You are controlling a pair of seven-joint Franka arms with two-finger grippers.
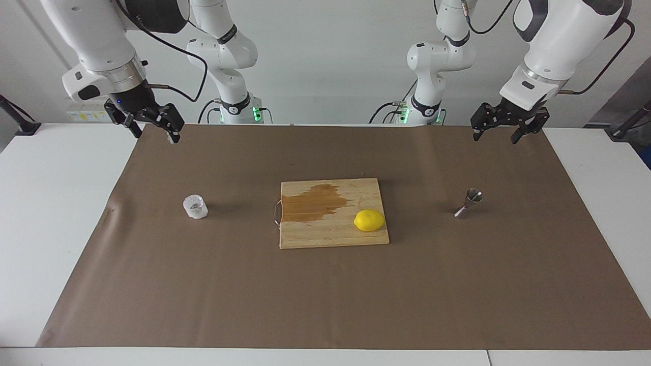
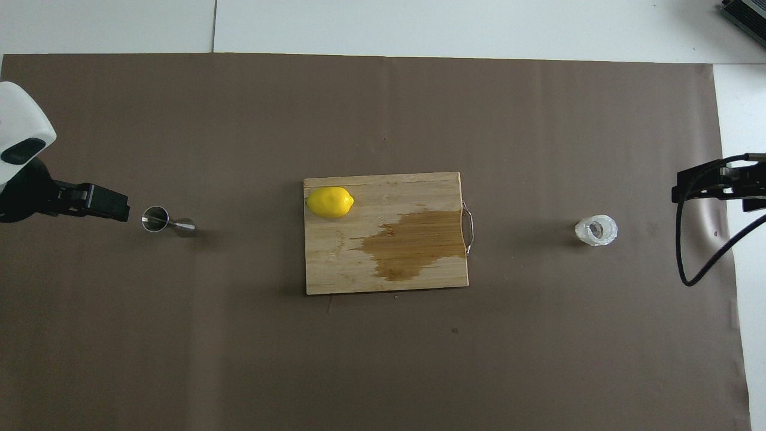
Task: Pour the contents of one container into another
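White walls back your workspace, and your white table (image 1: 61, 229) carries one brown paper mat (image 1: 325, 295) that covers most of its top.

Going across the facing view from its left edge, you first meet your right pincer (image 1: 152, 124), one of two. It hangs in the air over the middle of the mat's short edge at the right arm's end of the table, with its fingers spread apart and nothing between them.

Next you have one small clear glass cup (image 1: 195, 206) with a textured, whitish surface. It stands upright on the mat toward the right arm's end, well apart from everything else.

At the middle of the mat lies one wooden cutting board (image 1: 333, 239) with one metal handle (image 1: 277, 213) on the side facing the cup. One dark wet stain (image 1: 315, 203) spreads over the board's half toward that handle. One yellow lemon (image 1: 369, 220) rests on the board, near its edge toward the left arm's end.

Then you reach one steel jigger (image 1: 469, 202), standing on the mat toward the left arm's end, well apart from the board.

Last comes your left pincer (image 1: 503, 133), up in the air near the middle of the mat's short edge at the left arm's end, fingers apart and empty. Both arms wait.
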